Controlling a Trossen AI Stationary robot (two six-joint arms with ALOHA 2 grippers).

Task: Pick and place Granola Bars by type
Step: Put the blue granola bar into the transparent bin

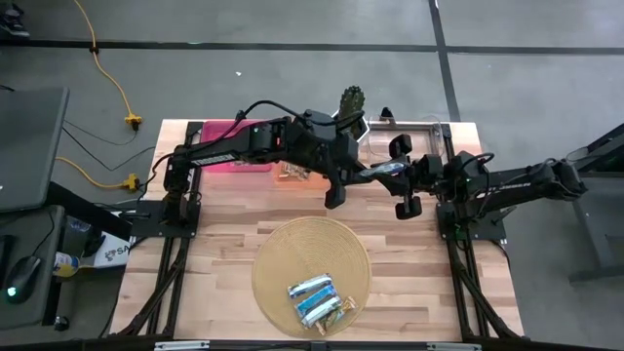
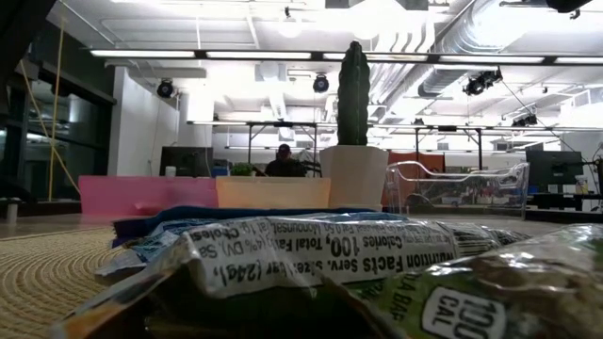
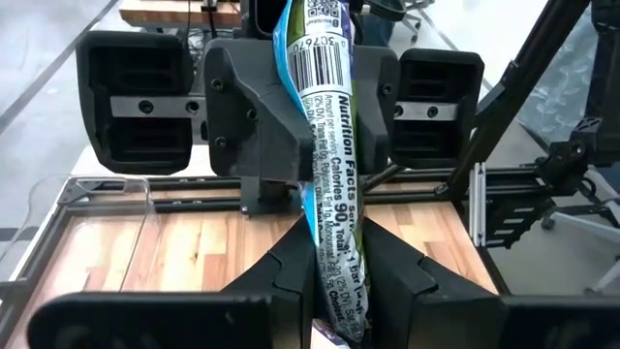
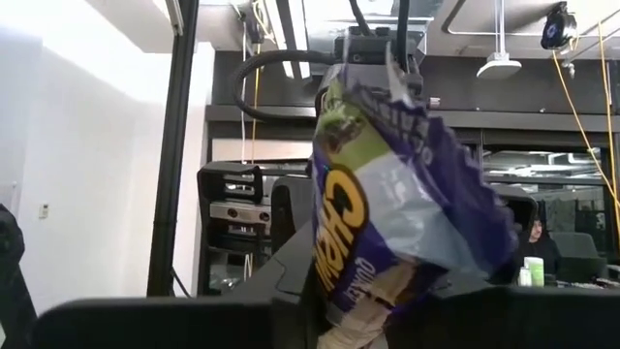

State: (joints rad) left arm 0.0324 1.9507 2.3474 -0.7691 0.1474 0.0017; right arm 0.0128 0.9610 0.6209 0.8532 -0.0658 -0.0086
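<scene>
— Above the worktop (image 1: 224,244) middle, what's in your way?
— Your left gripper (image 3: 334,291) and right gripper (image 4: 387,310) both pinch one crinkly bar (image 3: 329,174); cactus (image 1: 351,101) behind, others on the woven mat (image 1: 283,255).

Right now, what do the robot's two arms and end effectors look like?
Both arms are matte black and jointed. The left arm carries a looping black cable; the right arm is slimmer. The left end effector has blocky black plastic fingers with visible screws.
</scene>
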